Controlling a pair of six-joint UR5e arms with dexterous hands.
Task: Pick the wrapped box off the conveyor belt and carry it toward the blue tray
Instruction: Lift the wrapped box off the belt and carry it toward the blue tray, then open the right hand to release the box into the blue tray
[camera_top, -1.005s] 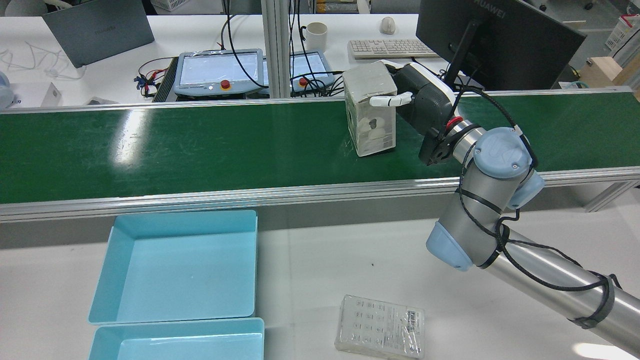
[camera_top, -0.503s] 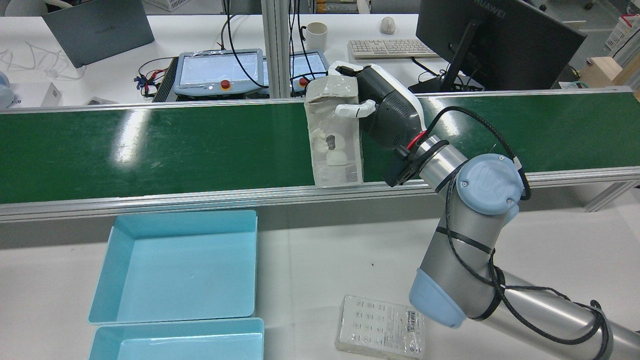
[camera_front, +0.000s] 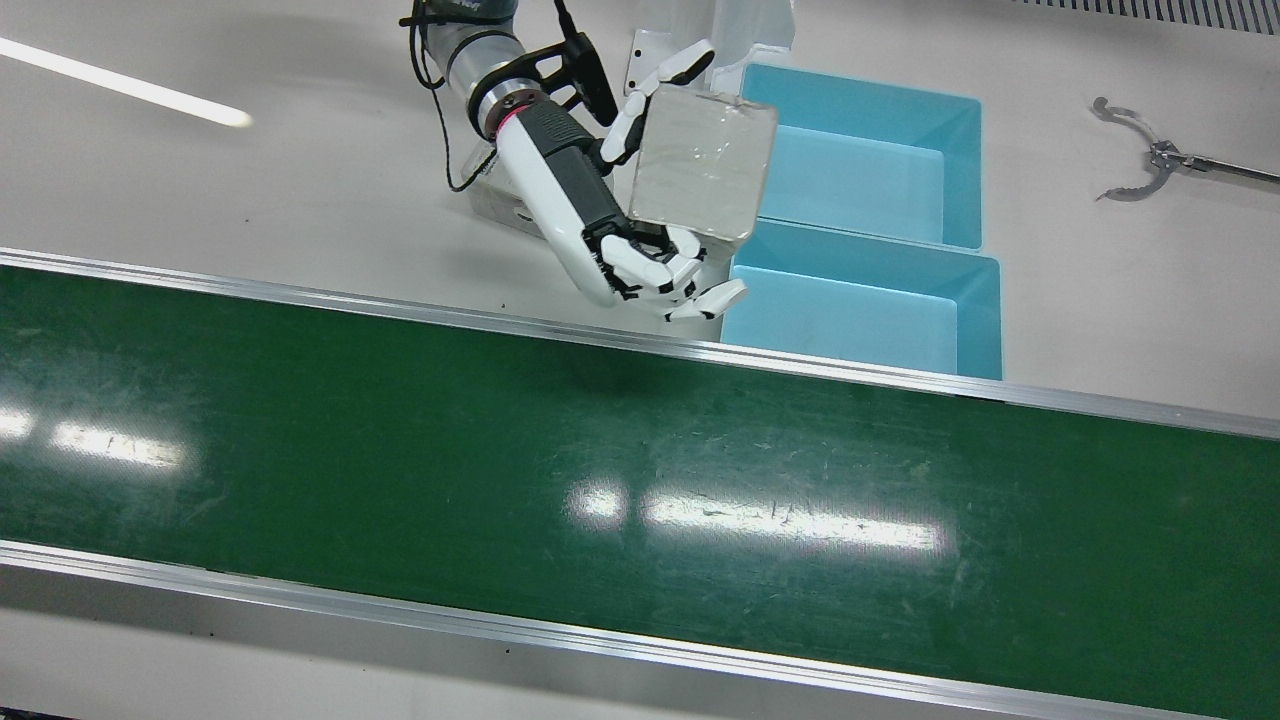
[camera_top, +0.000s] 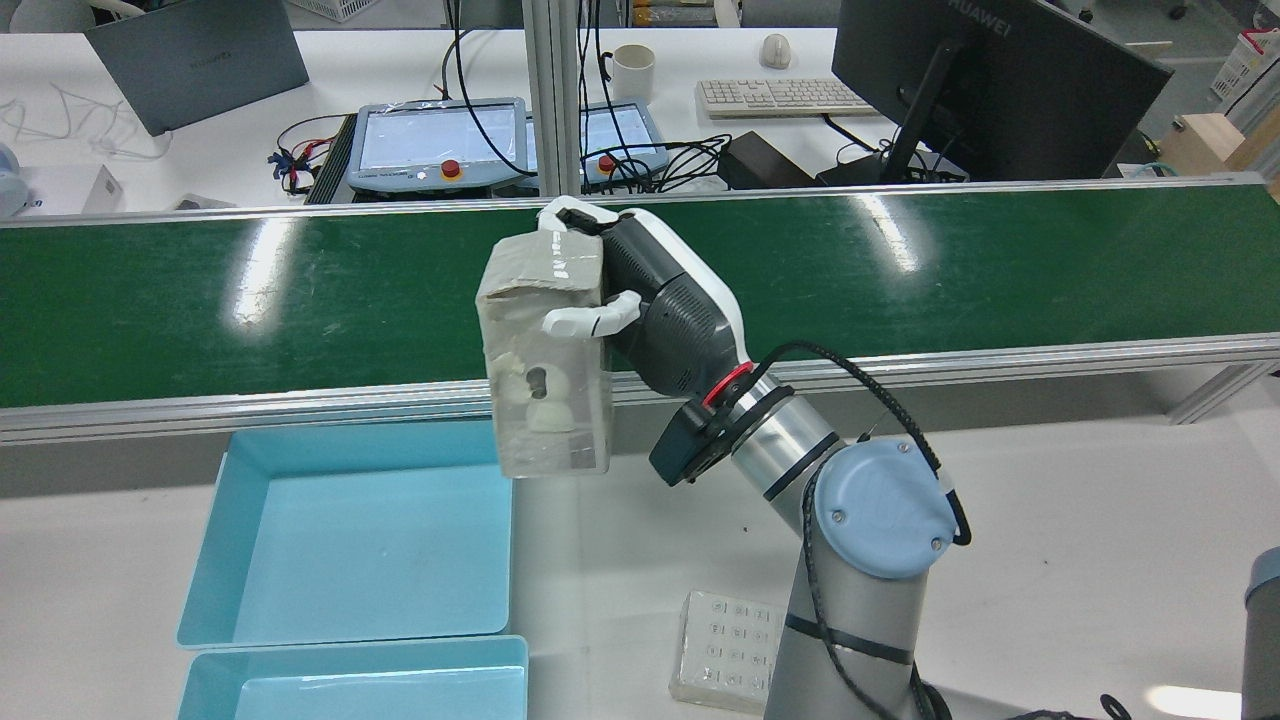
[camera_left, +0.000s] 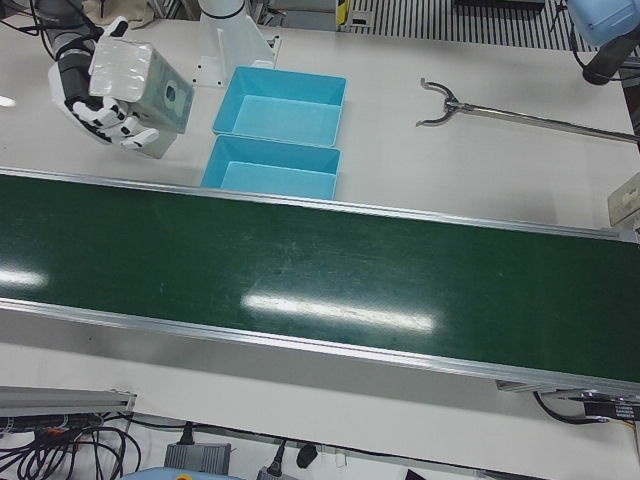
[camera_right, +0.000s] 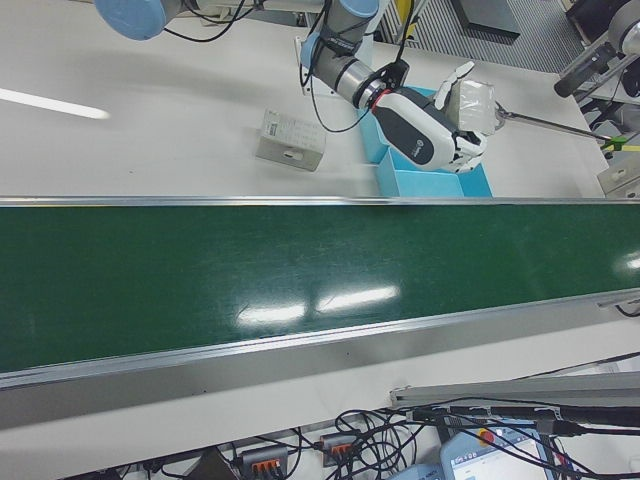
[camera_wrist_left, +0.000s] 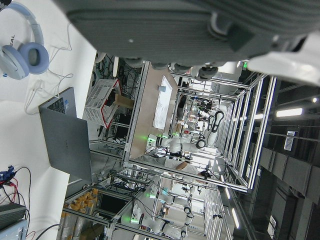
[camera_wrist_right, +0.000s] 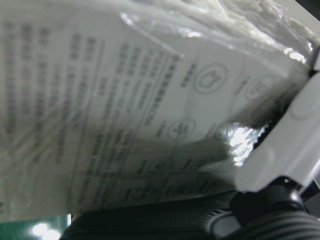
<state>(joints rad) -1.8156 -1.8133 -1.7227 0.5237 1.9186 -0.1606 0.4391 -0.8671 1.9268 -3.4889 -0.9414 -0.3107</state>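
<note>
The wrapped box (camera_top: 545, 370), grey-white under clear film, is held upright in my right hand (camera_top: 660, 310), whose fingers (camera_top: 590, 318) close round its upper part. It hangs clear of the green conveyor belt (camera_top: 250, 300), over the table beside the right rim of the blue tray (camera_top: 360, 540). From the front, the box (camera_front: 700, 165) and hand (camera_front: 600, 230) sit just left of the two trays (camera_front: 940, 140). The box fills the right hand view (camera_wrist_right: 125, 110). Of my left hand, a dark palm edge (camera_wrist_left: 200, 25), fingertips and a blurred white thumb show.
A second blue tray (camera_top: 350, 680) lies next to the first on the robot's side. A thick wrapped box (camera_top: 740, 650) lies on the table by the right arm. A metal grabber tool (camera_front: 1150, 165) lies beyond the trays.
My right hand has lifted the box off the belt and carried it left and toward the robot, across the near rail, to beside the tray.
</note>
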